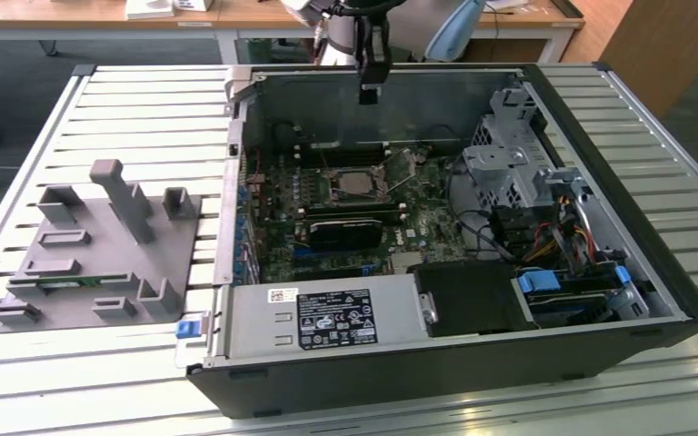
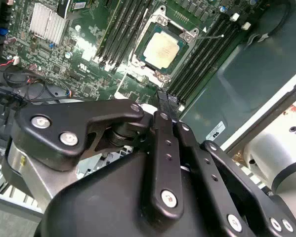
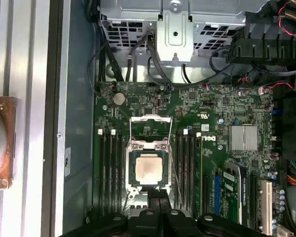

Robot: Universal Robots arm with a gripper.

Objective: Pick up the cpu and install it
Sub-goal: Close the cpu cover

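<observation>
Exterior view, nearest: power supply [image 1: 324,318] at the case's [image 1: 446,386] six o'clock. Mid-board, the cpu [image 1: 355,184] lies flat in its socket. Farther off, at the cpu's twelve o'clock, the gripper [image 1: 370,96] hangs clear above the board. First wrist view adds detail: fingertips [image 3: 153,197] pressed together, nothing between; socket frame [image 3: 150,127] flipped open.
</observation>
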